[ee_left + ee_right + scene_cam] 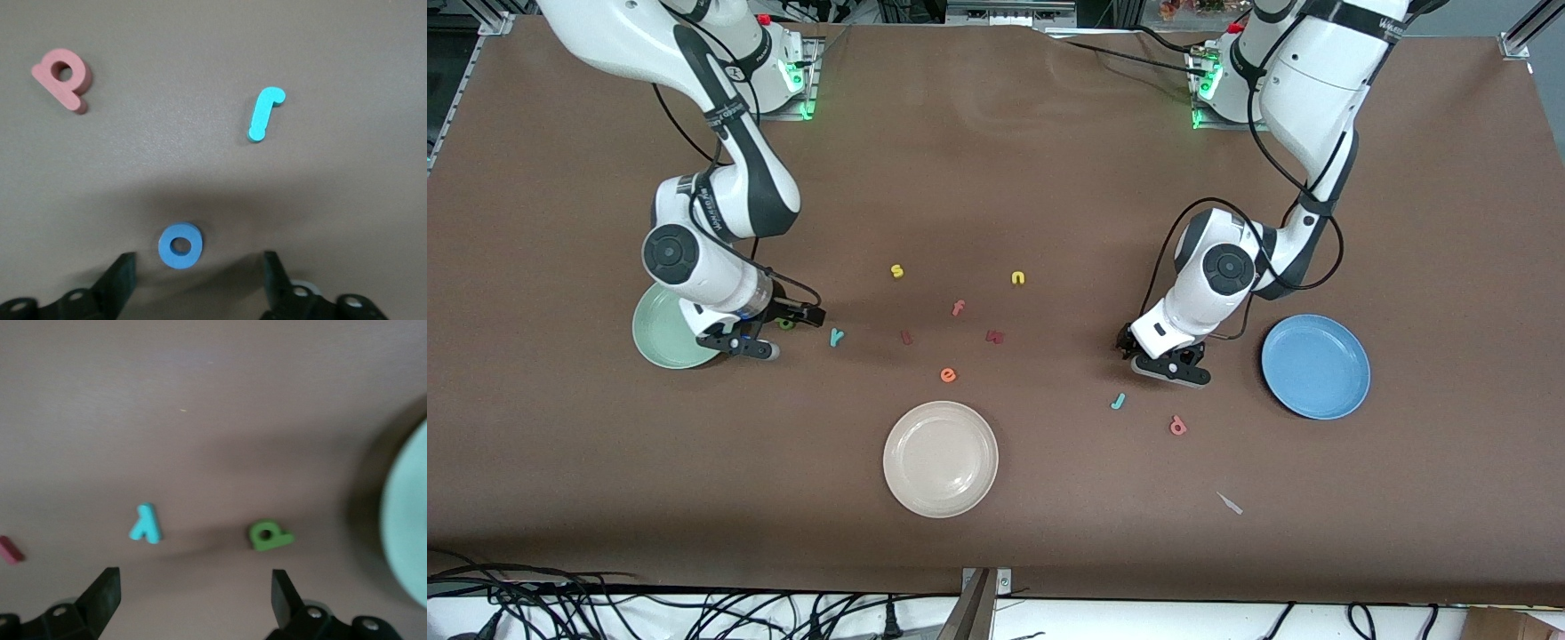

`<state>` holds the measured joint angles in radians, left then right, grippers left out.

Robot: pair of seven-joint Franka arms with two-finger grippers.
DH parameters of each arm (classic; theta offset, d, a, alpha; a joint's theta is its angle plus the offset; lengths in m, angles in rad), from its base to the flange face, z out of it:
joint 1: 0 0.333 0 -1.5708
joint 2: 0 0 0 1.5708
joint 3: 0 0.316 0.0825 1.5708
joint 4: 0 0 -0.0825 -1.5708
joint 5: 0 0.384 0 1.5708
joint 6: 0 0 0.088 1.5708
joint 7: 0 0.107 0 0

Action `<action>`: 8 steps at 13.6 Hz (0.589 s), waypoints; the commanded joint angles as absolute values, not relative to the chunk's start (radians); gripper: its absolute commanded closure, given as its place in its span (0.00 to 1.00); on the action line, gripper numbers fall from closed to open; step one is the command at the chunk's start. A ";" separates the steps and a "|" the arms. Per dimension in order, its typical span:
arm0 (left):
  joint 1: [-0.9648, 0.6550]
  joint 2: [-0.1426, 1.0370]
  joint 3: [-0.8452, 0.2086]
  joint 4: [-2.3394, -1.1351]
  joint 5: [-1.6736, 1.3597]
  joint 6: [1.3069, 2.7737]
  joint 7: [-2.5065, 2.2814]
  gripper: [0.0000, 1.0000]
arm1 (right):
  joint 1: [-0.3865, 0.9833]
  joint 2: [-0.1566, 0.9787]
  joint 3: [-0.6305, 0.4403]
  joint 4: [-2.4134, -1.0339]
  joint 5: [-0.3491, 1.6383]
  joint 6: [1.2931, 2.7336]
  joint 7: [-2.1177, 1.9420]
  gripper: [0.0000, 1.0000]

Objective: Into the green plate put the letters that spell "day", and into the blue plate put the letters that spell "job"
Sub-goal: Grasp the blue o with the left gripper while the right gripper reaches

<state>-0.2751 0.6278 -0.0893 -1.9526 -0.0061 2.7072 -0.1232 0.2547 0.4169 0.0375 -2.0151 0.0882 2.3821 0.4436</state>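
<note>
— Low in the front view, toward the left arm's end, which step is judged to be in hand?

— The first pick for "job", it would seem. The left gripper is held low over the table beside the blue plate, jaws spread and empty. No letter is seen in that plate, nor in the green plate.

— And where is the letter placed against the jaws?

— In the left wrist view the blue o lies flat between the two fingers, just ahead of the tips and closer to one of them. The teal j and pink b lie well clear. A short drop and a closing are called for.

— And the right gripper?

— It is spread open too, with nothing held, at the green plate's edge. The green d lies ahead of its tips, nearer one finger, with the teal y beside it. Centring is needed first. No a can be made out.
</note>
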 commanded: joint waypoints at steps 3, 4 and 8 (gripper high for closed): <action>-0.287 0.640 -0.075 -1.933 0.014 2.707 -0.106 0.56 | 0.314 0.521 0.038 -1.945 0.103 2.466 0.552 0.00; -0.287 0.640 -0.075 -1.933 0.014 2.707 -0.106 0.65 | 0.318 0.541 0.037 -1.930 0.095 2.473 0.554 0.00; -0.284 0.634 -0.075 -1.933 0.014 2.707 -0.107 0.77 | 0.327 0.569 0.034 -1.914 0.087 2.470 0.558 0.04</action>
<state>-0.2773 0.6219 -0.0864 -1.9414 -0.0056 2.7071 -0.1144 0.3178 0.5479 0.0391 -1.9396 0.0882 2.4714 0.5436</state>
